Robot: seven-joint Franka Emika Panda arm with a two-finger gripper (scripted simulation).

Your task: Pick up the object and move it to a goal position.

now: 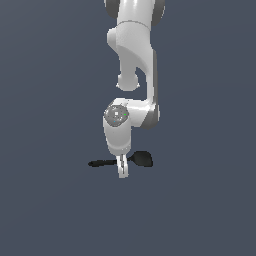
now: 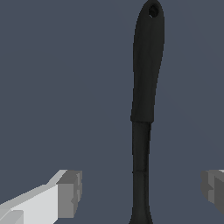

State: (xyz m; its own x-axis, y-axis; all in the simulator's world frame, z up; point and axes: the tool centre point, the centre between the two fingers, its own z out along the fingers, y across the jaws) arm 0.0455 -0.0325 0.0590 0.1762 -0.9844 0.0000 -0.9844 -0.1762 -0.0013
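Black spatula (image 2: 143,100) lies flat on grey floor (image 1: 50,210), thin neck between fingertips (image 2: 70,192). Gripper (image 1: 122,172) spread wide, straddling shaft, nothing held. Step: pre-grasp descent. Next, likely: settle lower, close on neck, lift toward goal.

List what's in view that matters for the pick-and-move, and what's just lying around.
Job:
- black spatula, flat on the surface, between the fingers
- gripper, open, straddling the handle

Lying about:
- nothing else visible; no goal marker shows in either view
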